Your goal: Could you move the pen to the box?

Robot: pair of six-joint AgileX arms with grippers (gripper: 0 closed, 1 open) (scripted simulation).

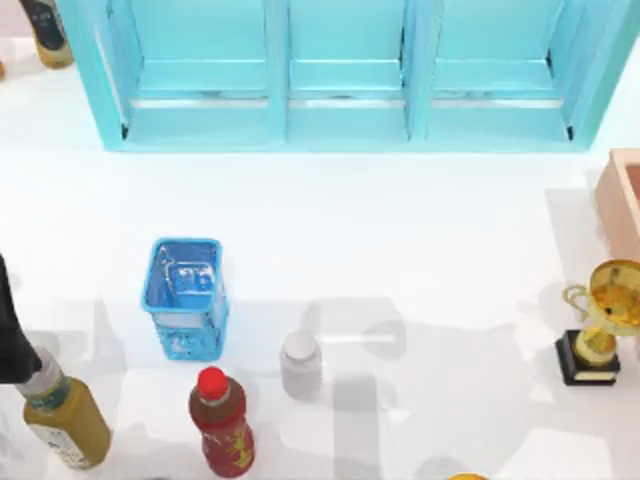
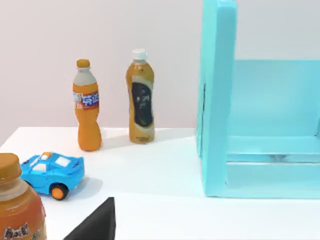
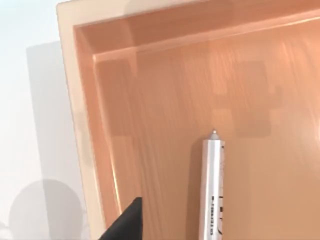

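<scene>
Biggest thing on the counter (image 1: pixel 400 250) is the turquoise shelf unit (image 1: pixel 345 75), running across the far edge, three open bays facing us. Over at the right edge sits the pinkish-tan box (image 1: pixel 622 200), partly cut off in the top view; the right wrist view looks straight down into it, thick flat walls and a wood-grain floor. And there is the pen (image 3: pixel 211 187), white-grey barrel with small print, over the box's floor, its tip pointing toward the far inner wall; whether it rests on the floor or hangs above it, I cannot tell. One dark finger (image 3: pixel 125 222) of the right hand sits just beside it, near the box's side wall, and whether that hand is spread or pinching the pen I cannot tell. Left arm (image 1: pixel 12 330) is at the counter's left edge, above the yellow-green bottle (image 1: pixel 62 420); its hand's state I cannot tell either. Nearer the middle: the small translucent blue basket (image 1: pixel 185 295), the gold trophy (image 1: pixel 605 320) near the box, a red bottle (image 1: pixel 222 425), and the small white capped bottle (image 1: pixel 300 362).
</scene>
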